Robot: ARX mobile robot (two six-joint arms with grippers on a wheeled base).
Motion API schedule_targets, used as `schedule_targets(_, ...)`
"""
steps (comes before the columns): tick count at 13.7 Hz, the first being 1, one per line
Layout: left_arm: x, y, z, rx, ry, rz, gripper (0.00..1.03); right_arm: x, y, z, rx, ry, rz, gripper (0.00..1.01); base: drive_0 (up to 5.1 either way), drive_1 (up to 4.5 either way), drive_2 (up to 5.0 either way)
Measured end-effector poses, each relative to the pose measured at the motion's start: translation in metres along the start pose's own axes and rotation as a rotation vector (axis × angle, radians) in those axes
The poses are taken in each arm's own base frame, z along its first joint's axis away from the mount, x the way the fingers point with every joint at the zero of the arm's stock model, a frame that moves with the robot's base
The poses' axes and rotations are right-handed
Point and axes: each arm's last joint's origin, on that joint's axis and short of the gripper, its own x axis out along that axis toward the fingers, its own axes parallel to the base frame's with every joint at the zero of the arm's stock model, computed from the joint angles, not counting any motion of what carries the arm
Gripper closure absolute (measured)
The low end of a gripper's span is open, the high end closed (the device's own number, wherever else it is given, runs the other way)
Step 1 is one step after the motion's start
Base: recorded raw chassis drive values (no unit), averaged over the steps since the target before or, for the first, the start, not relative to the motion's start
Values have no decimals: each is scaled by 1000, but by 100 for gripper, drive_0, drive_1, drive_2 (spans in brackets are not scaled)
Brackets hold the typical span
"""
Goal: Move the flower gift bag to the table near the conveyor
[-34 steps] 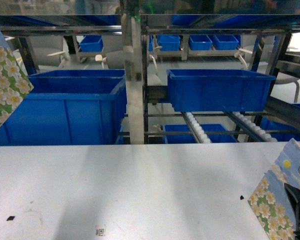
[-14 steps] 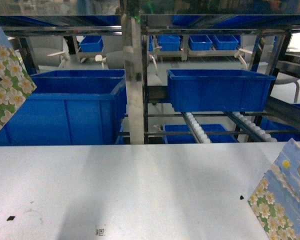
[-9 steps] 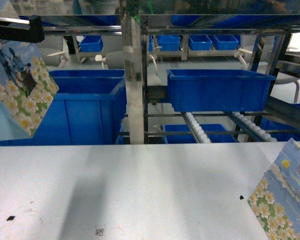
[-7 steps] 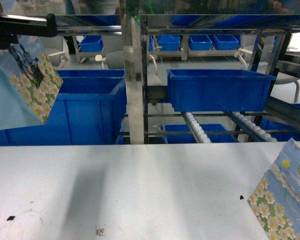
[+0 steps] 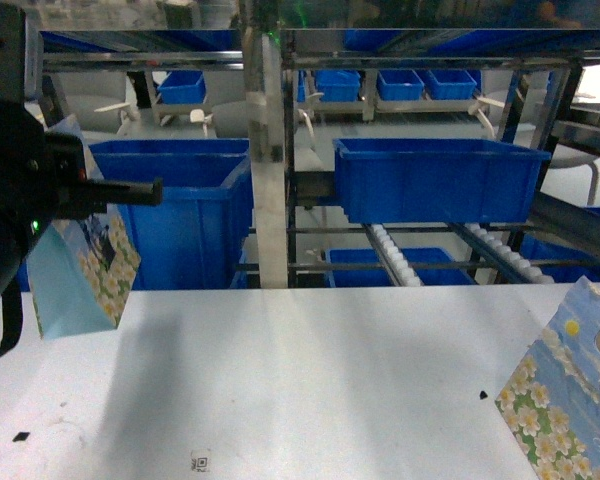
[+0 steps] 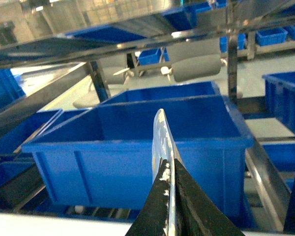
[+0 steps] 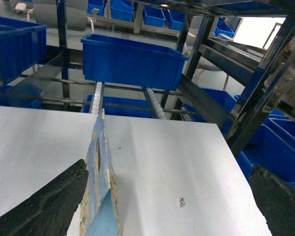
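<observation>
A flower gift bag, pale blue with white daisies, hangs at the left over the rear part of the table; I cannot tell whether its bottom touches. My left gripper is shut on its top edge, seen edge-on as bag. A second flower bag stands on the table at the lower right. In the right wrist view my right gripper is wide open, with that bag just inside its left finger. Behind the table stands the conveyor.
Blue bins sit on the conveyor rack: a large bin behind the hanging bag and another bin right of the steel post. Small black specks and a QR mark lie on the tabletop. Its right edge borders more blue bins.
My left arm has swung in from the upper left and lowered the bag towards the table's left rear. The right bag has stayed put; the right gripper left the head view.
</observation>
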Motion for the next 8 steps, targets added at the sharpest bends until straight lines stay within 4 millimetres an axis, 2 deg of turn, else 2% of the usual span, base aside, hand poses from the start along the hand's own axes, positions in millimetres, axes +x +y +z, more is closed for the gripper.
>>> schedule_targets(3, 0, -1, -8, 11, 26, 2, 101, 0, 0, 0, 0, 0, 0, 3, 0, 0, 0)
schedule_targets(4, -7, 0, -15, 20, 52, 6, 101, 0, 0, 0, 0, 0, 0, 3, 0, 0, 0)
schedule_targets(5, -34, 1, -21, 44, 88, -25, 101, 0, 0, 0, 0, 0, 0, 3, 0, 0, 0)
schedule_targets(6, -84, 7, -37, 105, 163, -74, 101, 0, 0, 0, 0, 0, 0, 3, 0, 0, 0)
schedule_targets(7, -97, 3, -51, 144, 217, -97, 101, 0, 0, 0, 0, 0, 0, 3, 0, 0, 0)
schedule_targets(8, -97, 3, -50, 139, 212, -96, 101, 0, 0, 0, 0, 0, 0, 3, 0, 0, 0)
